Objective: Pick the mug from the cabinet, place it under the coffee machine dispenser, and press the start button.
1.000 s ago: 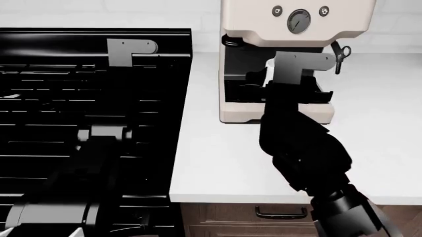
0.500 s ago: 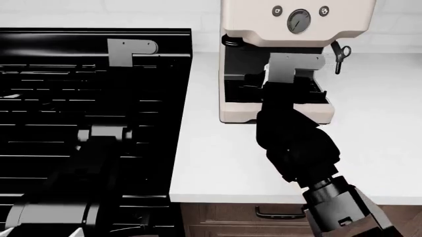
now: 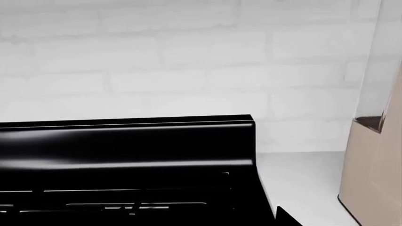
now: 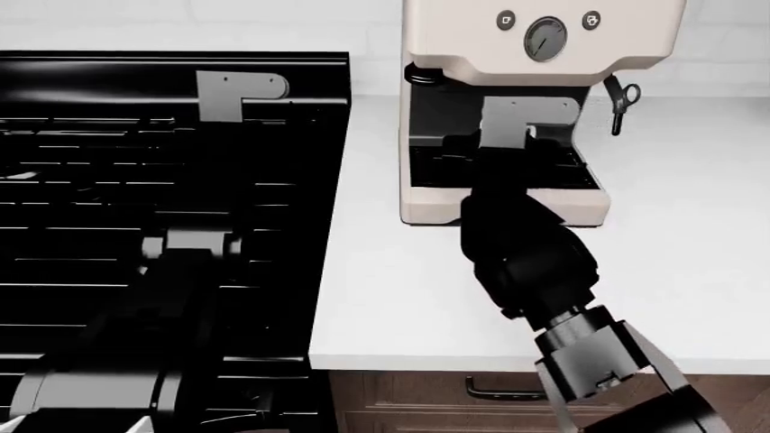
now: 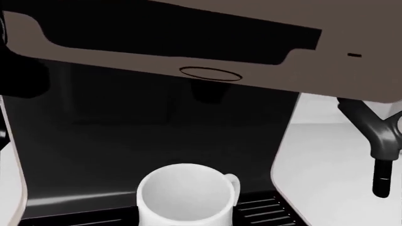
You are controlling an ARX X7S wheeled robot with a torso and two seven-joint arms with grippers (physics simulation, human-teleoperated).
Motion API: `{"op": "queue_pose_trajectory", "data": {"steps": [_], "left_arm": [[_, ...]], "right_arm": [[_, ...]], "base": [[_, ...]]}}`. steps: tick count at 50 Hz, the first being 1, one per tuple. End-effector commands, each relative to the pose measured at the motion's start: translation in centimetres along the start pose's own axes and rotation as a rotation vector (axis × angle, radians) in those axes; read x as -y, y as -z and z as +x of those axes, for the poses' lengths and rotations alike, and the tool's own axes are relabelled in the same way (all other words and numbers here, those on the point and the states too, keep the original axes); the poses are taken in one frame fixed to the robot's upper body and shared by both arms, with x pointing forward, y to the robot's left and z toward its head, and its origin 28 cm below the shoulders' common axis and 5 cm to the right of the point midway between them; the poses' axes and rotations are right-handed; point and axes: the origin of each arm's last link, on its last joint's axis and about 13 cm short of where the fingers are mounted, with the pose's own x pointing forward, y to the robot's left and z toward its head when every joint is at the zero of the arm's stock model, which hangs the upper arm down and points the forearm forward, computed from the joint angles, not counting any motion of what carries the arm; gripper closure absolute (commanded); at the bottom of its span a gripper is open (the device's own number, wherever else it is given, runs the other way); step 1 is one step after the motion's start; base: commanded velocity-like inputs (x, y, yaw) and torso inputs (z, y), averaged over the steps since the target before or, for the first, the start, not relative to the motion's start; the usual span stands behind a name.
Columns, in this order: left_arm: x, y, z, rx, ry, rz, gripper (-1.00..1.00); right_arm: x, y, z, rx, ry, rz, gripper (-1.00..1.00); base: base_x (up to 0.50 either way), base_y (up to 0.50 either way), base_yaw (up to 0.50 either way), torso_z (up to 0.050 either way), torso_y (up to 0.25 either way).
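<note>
The right arm (image 4: 529, 262) extends from the lower right of the head view, forward and slightly leftward across the white surface (image 4: 385, 298), with its wrist and grey bracket at the front of the cream-beige coffee machine (image 4: 542, 54). The right gripper (image 4: 520, 135) sits at the drip grille (image 4: 565, 176), inside the machine's recess. Its jaws are hidden behind the bracket in the head view but their dark fingertips show at the bottom of the right wrist view, apart, on either side of the mug. The mug (image 5: 183, 197) stands upright on the grille, open mouth up, loop handle toward the side where the steam wand (image 5: 377, 141) hangs. It is below the machine's underside, where the coffee machine dispenser (image 5: 208, 92) shows as a short dark nozzle above and behind the mug. In the head view the mug is concealed by the bracket. The left arm (image 4: 169, 307) reaches forward over the black stove (image 4: 169, 180), and the left gripper (image 4: 241, 95) hovers near the stove's rear edge. Of its jaws only one dark fingertip shows, at the bottom edge of the left wrist view, so their state cannot be told.
</note>
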Motion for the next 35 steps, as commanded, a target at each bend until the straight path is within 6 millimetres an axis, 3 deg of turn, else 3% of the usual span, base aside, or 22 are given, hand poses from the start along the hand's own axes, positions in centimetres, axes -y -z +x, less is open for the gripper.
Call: {"op": "queue_pose_trajectory", "data": {"steps": [1, 23, 24, 35], "left_arm": [[0.0, 0.0, 0.0, 0.001, 0.0, 0.004, -1.0], [0.0, 0.0, 0.0, 0.004, 0.001, 0.005, -1.0], [0.1, 0.0, 0.0, 0.004, 0.001, 0.004, -1.0], [0.0, 0.0, 0.0, 0.004, 0.0, 0.006, -1.0]], "right_arm": [[-0.1, 0.8, 0.6, -0.021, 0.015, -0.027, 1.0], [0.3, 1.4, 1.4, -0.078, 0.106, -0.039, 1.0], [0.2, 1.5, 1.4, -0.079, 0.091, -0.047, -1.0], [-0.1, 2.0, 1.2, -0.074, 0.04, -0.062, -1.0]], "base": [[0.0, 0.0, 0.0, 0.0, 0.0], [0.0, 0.0, 0.0, 0.0, 0.0], [0.0, 0.0, 0.0, 0.0, 0.0], [0.0, 0.0, 0.0, 0.0, 0.0]]}}
